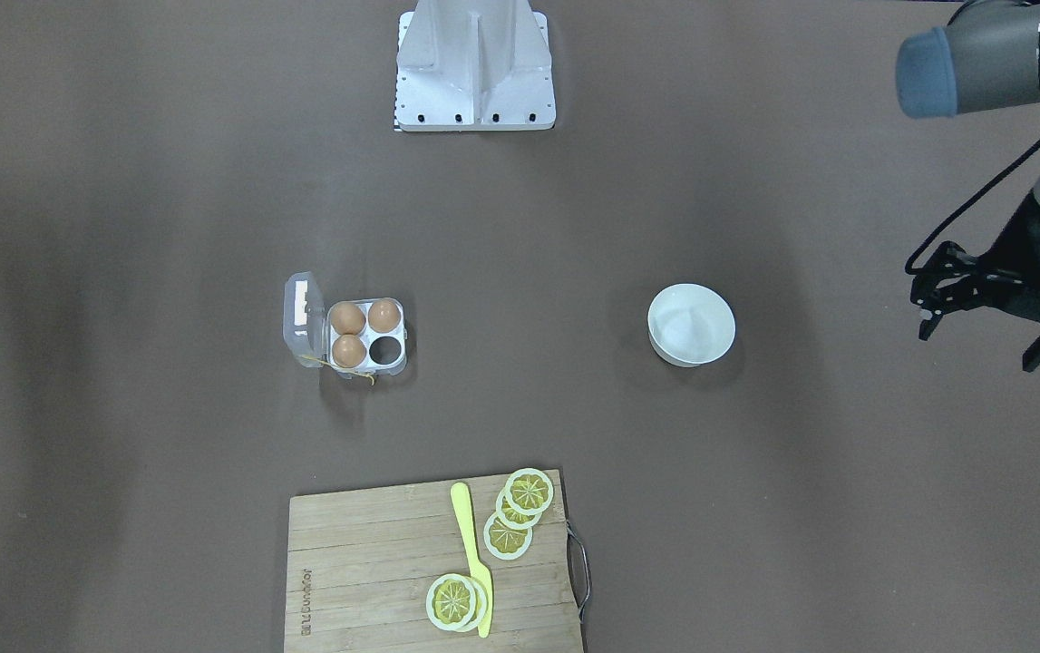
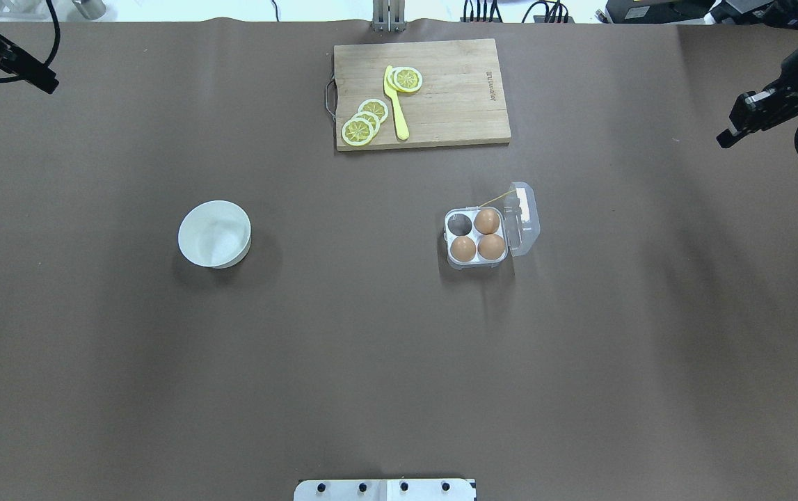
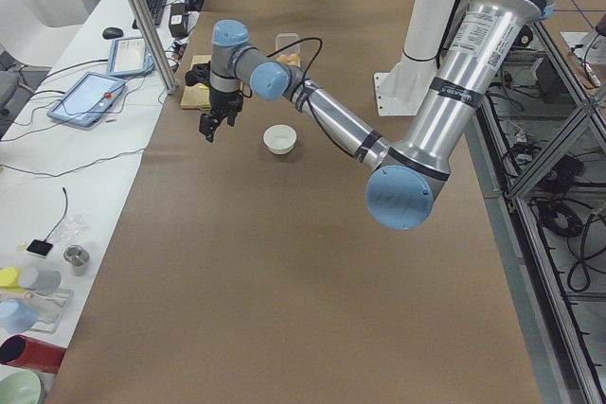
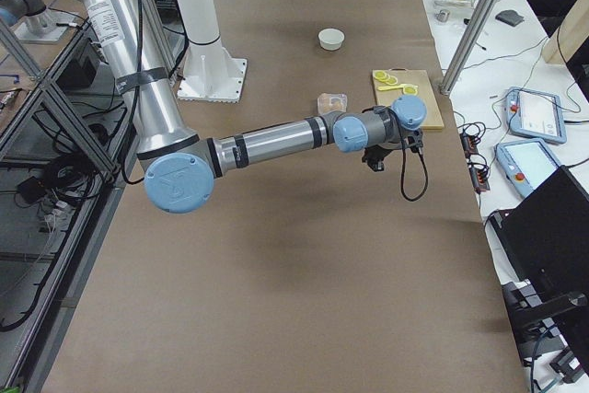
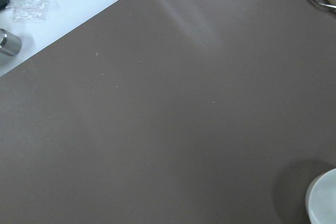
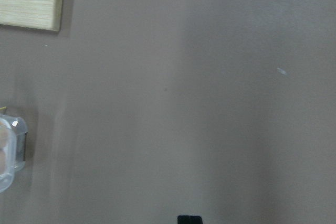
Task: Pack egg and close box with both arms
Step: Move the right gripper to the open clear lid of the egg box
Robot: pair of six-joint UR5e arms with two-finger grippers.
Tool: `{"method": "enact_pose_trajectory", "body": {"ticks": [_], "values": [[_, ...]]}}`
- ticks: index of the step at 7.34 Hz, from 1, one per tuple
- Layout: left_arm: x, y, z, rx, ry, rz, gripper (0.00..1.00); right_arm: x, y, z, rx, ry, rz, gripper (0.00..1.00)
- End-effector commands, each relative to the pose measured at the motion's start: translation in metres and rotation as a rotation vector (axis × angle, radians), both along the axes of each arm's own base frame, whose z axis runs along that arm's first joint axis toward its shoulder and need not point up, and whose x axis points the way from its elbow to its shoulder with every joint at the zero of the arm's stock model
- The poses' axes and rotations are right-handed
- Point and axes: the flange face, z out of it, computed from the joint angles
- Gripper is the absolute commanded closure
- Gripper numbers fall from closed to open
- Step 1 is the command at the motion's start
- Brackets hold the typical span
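The clear box (image 1: 347, 336) lies on the brown table with its lid (image 1: 302, 317) open to the side. It also shows in the overhead view (image 2: 482, 233) and at the left edge of the right wrist view (image 6: 10, 153). Three alike brown eggs (image 2: 487, 221) fill three cells, and I cannot tell the task's egg from the others. One cell (image 1: 384, 348) is empty. My left gripper (image 1: 977, 349) hangs far off to the side with its fingers spread and holds nothing. My right gripper (image 2: 753, 118) is far from the box near the table edge, and its jaws do not show clearly.
A white bowl (image 1: 692, 324) stands empty between the box and my left arm. A wooden cutting board (image 1: 374, 562) with lemon slices (image 1: 520, 512) and a yellow knife (image 1: 472, 553) lies on the operators' side. The white stand base (image 1: 474, 68) is at the robot's side.
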Motion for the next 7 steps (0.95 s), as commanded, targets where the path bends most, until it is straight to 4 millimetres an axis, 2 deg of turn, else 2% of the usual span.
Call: {"method": "enact_pose_trajectory", "body": {"ticks": [1,2,3,4,7], "values": [[-0.038,-0.009,0.064,-0.002,0.004,-0.056,0.04,-0.027,-0.007,0.002,-0.02,-0.115,-0.063,1.0],[-0.054,-0.01,0.078,-0.004,0.004,-0.078,0.04,-0.044,-0.004,0.011,-0.041,-0.138,-0.096,1.0],[-0.069,-0.014,0.084,-0.013,0.001,-0.104,0.04,-0.067,0.004,0.004,-0.059,-0.186,-0.146,1.0],[-0.075,-0.015,0.086,-0.014,0.001,-0.114,0.04,-0.097,0.013,-0.012,-0.075,-0.238,-0.206,1.0],[-0.08,-0.015,0.085,-0.013,0.001,-0.122,0.04,-0.147,0.01,-0.069,-0.055,-0.263,-0.269,1.0]]}}
